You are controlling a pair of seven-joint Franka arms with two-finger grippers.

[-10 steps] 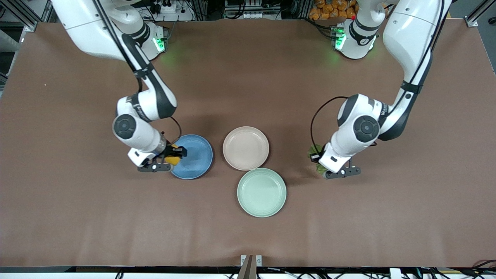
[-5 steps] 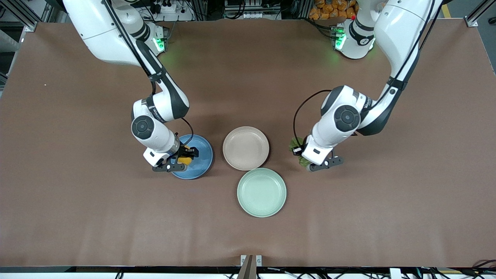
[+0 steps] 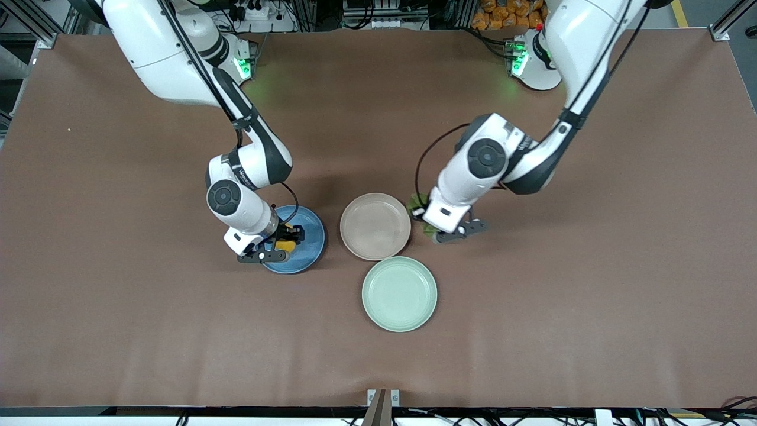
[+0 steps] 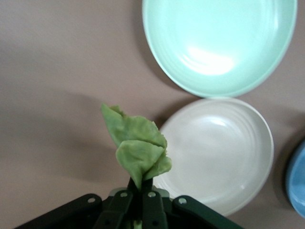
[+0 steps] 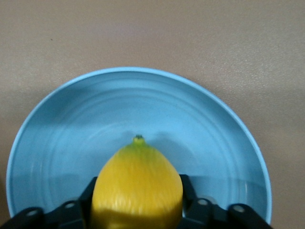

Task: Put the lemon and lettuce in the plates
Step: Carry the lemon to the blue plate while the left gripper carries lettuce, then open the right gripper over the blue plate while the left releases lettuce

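Yellow oval lemon sits between the right gripper's fingers over the blue plate at centre-left, awaiting release, while the left gripper, clenched on wrinkly green lettuce, must reach over the beige-pink plate

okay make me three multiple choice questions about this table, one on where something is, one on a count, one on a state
1. The lemon is over which plate?
A. blue
B. mint-green
C. beige
2. How many plates are on the table?
A. two
B. three
C. four
3. The left claw is
A. open and empty
B. shut on the lettuce
C. resting in a plate

Key: 1 A, the right claw has the lemon over the blue plate. 2 B, blue, beige plate and mint-green plate. 3 B, the lettuce sticks out from its shut fingers.
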